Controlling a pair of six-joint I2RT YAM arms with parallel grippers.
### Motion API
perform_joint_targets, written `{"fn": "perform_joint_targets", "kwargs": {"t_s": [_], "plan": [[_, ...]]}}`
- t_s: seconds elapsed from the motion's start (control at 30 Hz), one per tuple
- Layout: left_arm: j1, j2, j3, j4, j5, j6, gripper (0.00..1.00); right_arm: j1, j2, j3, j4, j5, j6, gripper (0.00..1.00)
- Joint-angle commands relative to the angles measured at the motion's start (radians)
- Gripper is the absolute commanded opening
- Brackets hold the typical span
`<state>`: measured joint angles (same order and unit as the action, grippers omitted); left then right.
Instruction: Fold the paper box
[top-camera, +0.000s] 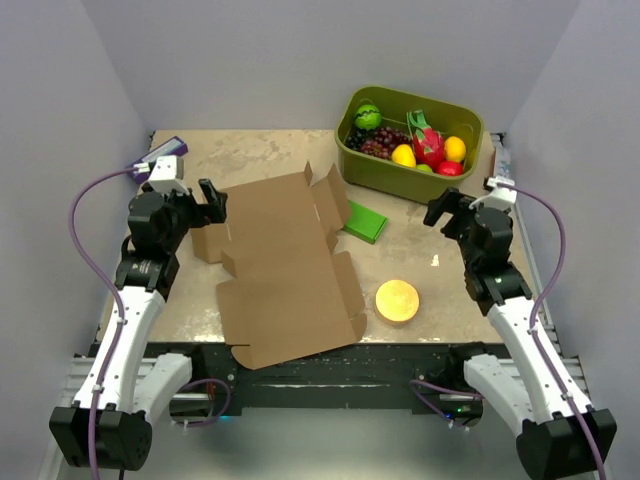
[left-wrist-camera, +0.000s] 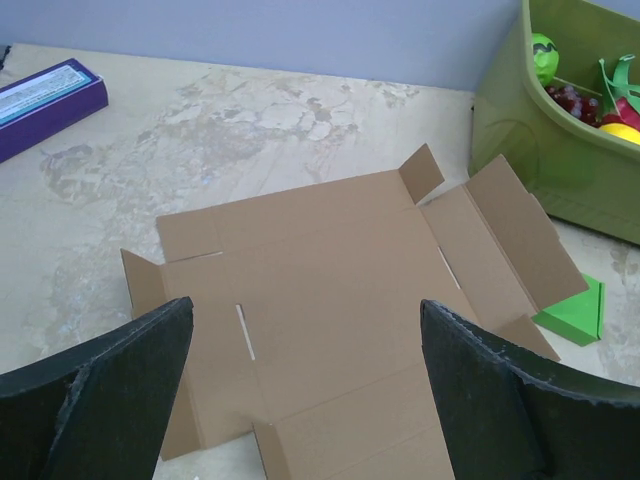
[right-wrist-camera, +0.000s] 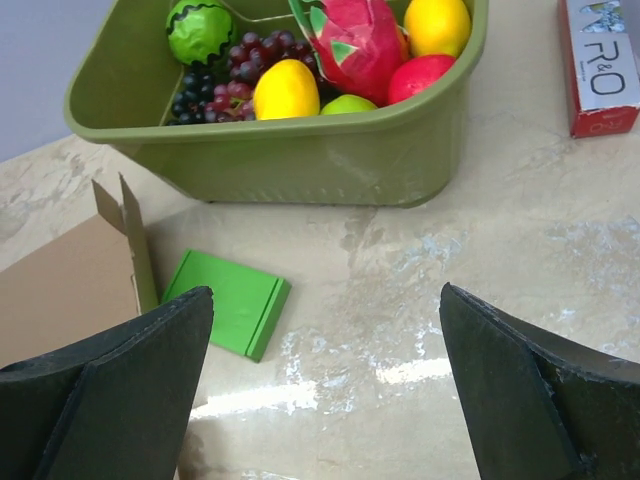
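Note:
The paper box (top-camera: 285, 265) is a plain brown cardboard sheet lying mostly flat in the middle of the table, with small flaps raised at its left and far right edges. It fills the left wrist view (left-wrist-camera: 330, 270), and its corner flap shows in the right wrist view (right-wrist-camera: 125, 235). My left gripper (top-camera: 213, 203) is open and empty, raised above the box's left far corner. My right gripper (top-camera: 441, 211) is open and empty, raised over bare table to the right of the box.
An olive-green fruit bin (top-camera: 410, 140) stands at the back right. A small flat green box (top-camera: 362, 222) lies by the cardboard's right edge. A round orange disc (top-camera: 397, 300) lies front right. A purple box (top-camera: 160, 157) lies back left, a red-and-white carton (right-wrist-camera: 600, 65) far right.

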<state>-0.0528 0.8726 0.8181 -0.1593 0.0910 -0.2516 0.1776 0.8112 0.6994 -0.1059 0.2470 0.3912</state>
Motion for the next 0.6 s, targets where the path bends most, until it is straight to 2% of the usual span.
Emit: {"fn": "perform_joint_targets", "kwargs": {"t_s": [0.0,0.07,0.17,0.37,0.47,0.5,0.57], "plan": [[0.005,-0.006,0.032,-0.011,-0.088,-0.032,1.0,0.0,-0.006,0.072,-0.038,-0.078,-0.032,0.99],[0.005,-0.007,0.044,-0.026,-0.158,-0.048,1.0,0.002,-0.007,0.083,-0.058,-0.112,-0.032,0.99],[0.005,-0.017,0.052,-0.031,-0.168,-0.04,1.0,0.0,-0.006,0.1,-0.095,-0.162,-0.029,0.97],[0.005,-0.024,0.024,-0.017,-0.117,-0.029,1.0,0.02,0.046,0.172,-0.178,-0.282,-0.049,0.81],[0.005,-0.021,0.01,0.0,-0.065,-0.008,1.0,0.144,0.124,0.238,-0.23,-0.227,-0.048,0.8],[0.005,-0.024,0.006,0.003,-0.057,-0.002,1.0,0.234,0.149,0.253,-0.25,-0.189,-0.048,0.8],[0.005,-0.03,0.0,0.009,-0.042,0.021,1.0,0.301,0.242,0.313,-0.268,-0.104,-0.041,0.8]]}}
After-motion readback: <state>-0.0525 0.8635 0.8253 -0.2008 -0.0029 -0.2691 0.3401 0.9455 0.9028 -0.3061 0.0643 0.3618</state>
